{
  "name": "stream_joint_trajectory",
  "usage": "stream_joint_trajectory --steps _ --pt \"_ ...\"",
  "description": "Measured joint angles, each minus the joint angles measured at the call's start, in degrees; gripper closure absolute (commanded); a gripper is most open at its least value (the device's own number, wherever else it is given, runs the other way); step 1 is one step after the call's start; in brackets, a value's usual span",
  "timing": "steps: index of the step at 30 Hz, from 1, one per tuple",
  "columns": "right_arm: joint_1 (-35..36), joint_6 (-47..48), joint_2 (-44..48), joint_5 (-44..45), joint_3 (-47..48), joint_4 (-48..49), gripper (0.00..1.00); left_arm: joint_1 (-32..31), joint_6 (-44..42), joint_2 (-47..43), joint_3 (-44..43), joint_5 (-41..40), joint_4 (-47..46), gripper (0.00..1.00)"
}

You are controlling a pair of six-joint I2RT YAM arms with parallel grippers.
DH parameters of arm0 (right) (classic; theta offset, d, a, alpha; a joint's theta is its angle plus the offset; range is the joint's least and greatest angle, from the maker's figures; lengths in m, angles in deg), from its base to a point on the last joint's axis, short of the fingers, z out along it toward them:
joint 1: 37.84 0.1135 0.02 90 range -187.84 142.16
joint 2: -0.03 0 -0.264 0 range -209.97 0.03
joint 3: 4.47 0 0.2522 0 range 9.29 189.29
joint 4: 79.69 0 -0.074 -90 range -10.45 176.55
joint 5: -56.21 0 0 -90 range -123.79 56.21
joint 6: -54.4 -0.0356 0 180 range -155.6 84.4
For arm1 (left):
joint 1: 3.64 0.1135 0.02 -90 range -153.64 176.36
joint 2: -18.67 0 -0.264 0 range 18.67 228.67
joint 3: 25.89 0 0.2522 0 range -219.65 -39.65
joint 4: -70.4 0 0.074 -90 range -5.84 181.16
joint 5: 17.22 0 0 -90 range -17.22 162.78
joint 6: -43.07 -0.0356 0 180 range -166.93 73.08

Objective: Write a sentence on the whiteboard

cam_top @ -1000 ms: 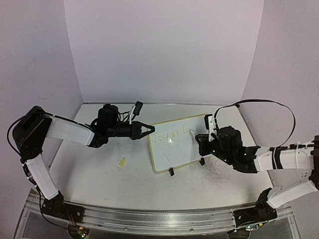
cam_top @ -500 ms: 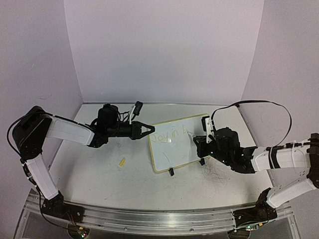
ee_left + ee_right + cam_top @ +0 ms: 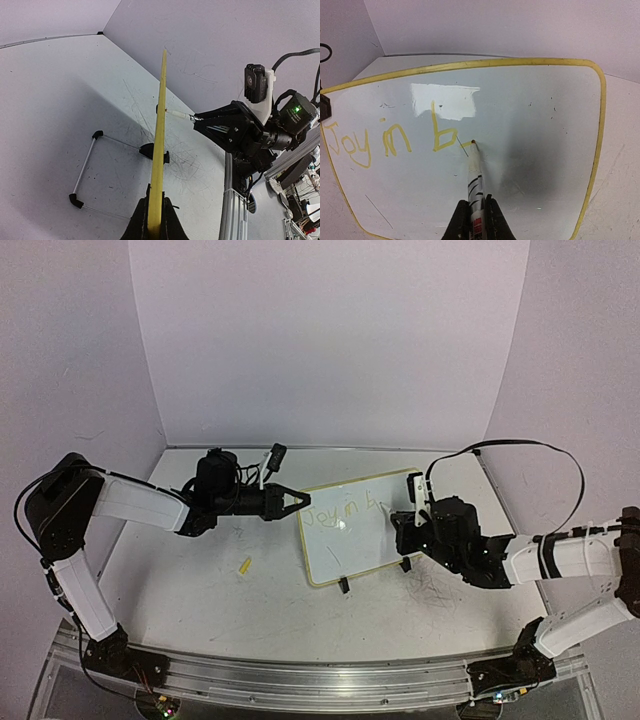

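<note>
The whiteboard (image 3: 355, 548) stood on the table (image 3: 200, 590) on its two black feet (image 3: 343, 585), leaning back a bit. Its long side ran away from the left claw (image 3: 300, 500) toward the right claw (image 3: 396, 521), and its white face was turned to the right claw. The left claw was closed tight on the yellow rim at the board's end, near the top corner. In the left wrist view the board showed only as a thin yellow edge (image 3: 160, 145) going straight out from between that claw's tips (image 3: 154, 225). The right claw (image 3: 475, 220) was closed on a thin white pen (image 3: 475, 175). The pen pointed straight out from the claw at the board, and its tip touched the white face. The sentence (image 3: 390, 137) was in yellow and read "Joy in b" so far. It ran along the board's long side, and the pen tip sat just past the "b". A small yellow cap (image 3: 244, 566) lay on the table in front of the left claw, apart from the board. Compared with a second before, the right claw had slid a little toward the left claw, and the last letter looked more like a full "b". The left claw, the board and the cap were in the same spots.
</note>
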Motion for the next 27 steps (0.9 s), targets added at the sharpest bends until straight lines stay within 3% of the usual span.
stream_joint_trajectory --steps 27 --pt "-0.11 0.49 -1.01 -1.79 0.64 1.75 1.0 0.0 -0.01 0.0 0.0 -0.04 0.07 1.0"
